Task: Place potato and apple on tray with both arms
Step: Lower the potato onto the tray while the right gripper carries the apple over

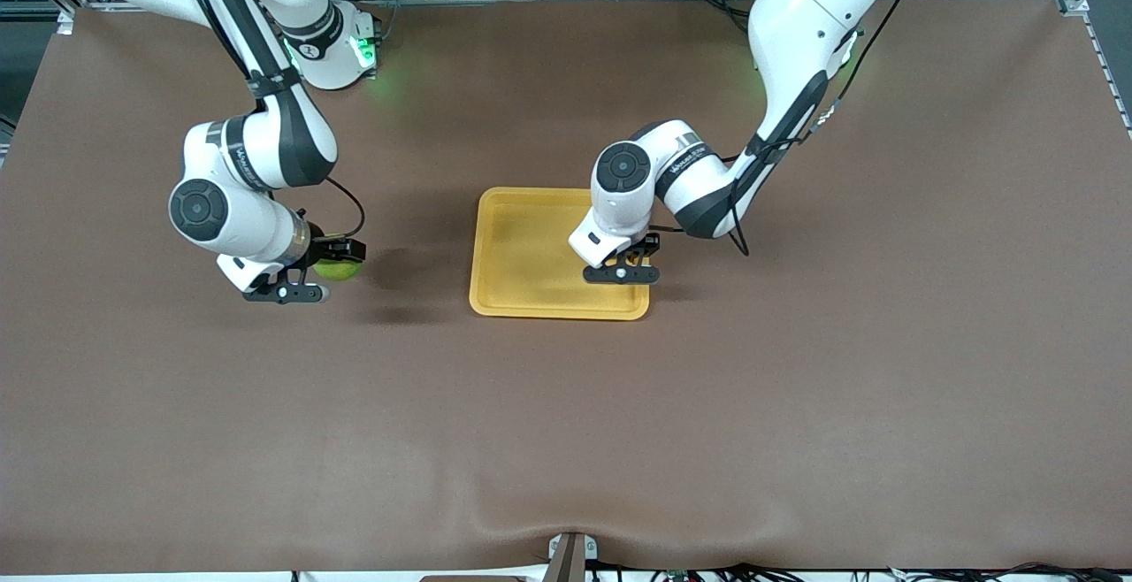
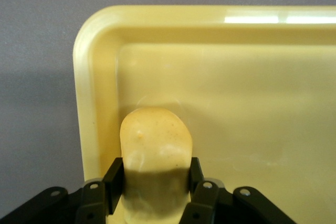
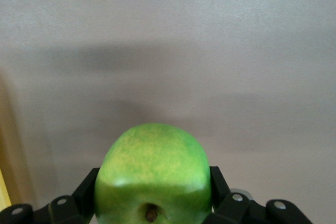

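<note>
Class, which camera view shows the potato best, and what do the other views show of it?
The left wrist view: the potato fills the foreground, gripped by the left gripper over the tray. In the front view the left arm hides it. The right wrist view shows only the apple.

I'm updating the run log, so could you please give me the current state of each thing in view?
Potato: held in the left gripper, over the tray's corner.
Apple: held in the right gripper, over the table, off the tray.
Tray: flat on the table, nothing resting on its visible floor.
Left gripper: shut on the potato.
Right gripper: shut on the apple.
</note>
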`<state>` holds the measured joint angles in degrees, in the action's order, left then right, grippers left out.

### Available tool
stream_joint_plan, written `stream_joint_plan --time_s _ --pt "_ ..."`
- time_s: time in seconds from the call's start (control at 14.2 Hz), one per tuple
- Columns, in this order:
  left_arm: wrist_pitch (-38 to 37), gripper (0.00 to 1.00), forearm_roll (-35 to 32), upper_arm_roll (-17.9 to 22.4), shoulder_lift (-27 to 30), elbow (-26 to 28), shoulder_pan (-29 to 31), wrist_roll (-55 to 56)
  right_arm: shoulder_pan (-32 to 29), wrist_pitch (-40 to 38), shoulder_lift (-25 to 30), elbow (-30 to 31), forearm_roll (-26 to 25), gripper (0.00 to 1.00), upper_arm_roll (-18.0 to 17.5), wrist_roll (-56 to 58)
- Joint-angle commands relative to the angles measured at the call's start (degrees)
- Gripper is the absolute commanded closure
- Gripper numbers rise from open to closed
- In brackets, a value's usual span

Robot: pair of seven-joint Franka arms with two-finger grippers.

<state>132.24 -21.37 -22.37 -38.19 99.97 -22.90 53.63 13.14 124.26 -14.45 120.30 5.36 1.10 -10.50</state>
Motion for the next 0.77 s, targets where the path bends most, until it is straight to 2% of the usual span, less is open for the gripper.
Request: stream_joint_plan --time_s 0.0,0.28,0.49,0.56,0.63,0.7 --pt "-1.4 1.00 -2.5 0.9 -0.7 -1.8 -1.0 1.4 3.5 -1.3 1.2 -1.0 0.3 1.00 0.2 -5.7" --pt "-1.4 1.00 -2.5 0.9 -0.7 -1.8 -0.9 1.4 6.4 -2.3 1.2 -3.1 0.3 1.00 0.2 -9.9" --pt "-1.4 0.90 -2.5 0.9 -0.8 -1.8 -0.8 1.4 8.6 -5.9 1.3 -5.2 0.3 1.00 0.2 -13.6" --pt "-1.4 0.83 -2.5 0.9 -0.8 -1.8 -0.8 1.4 9.2 -6.7 1.3 -6.1 0.3 1.00 0.2 -14.8" --pt "-1.4 0.69 -2.5 0.9 -0.9 -1.8 -0.7 1.5 10.6 -7.4 1.2 -6.9 0.3 1.00 0.2 -16.6" --pt "-1.4 0.47 -2.5 0.9 -0.9 -1.8 -0.7 1.7 11.6 -7.8 1.1 -7.7 0.3 1.00 0.2 -18.4"
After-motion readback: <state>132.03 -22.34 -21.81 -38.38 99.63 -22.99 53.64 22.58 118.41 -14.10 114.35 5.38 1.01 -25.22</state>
